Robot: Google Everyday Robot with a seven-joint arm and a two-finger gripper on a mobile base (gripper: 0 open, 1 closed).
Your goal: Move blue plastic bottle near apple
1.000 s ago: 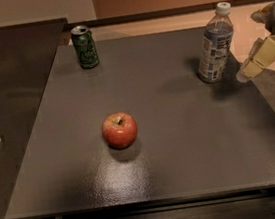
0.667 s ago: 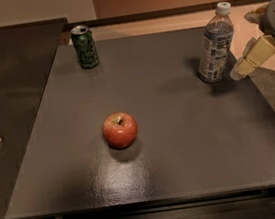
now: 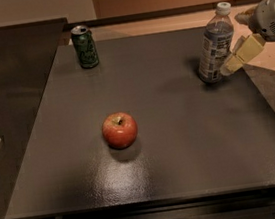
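The blue plastic bottle (image 3: 214, 43), clear with a white cap and a blue-and-white label, stands at the table's far right, leaning slightly. The red apple (image 3: 119, 130) sits near the middle of the table, well to the left of the bottle and closer to the front. My gripper (image 3: 240, 36) comes in from the right edge, level with the bottle. Its fingers are open. The near yellowish finger (image 3: 240, 53) reaches the bottle's lower right side. The far finger (image 3: 244, 16) shows just right of the bottle's neck.
A green drink can (image 3: 85, 46) stands at the table's far left corner. The dark table (image 3: 182, 141) ends at a front edge near the bottom. A darker counter (image 3: 8, 88) runs along the left, and the table's right edge lies just past the bottle.
My gripper has moved left toward the bottle, and its near finger now reaches the bottle's side. The bottle, apple and can have not moved.
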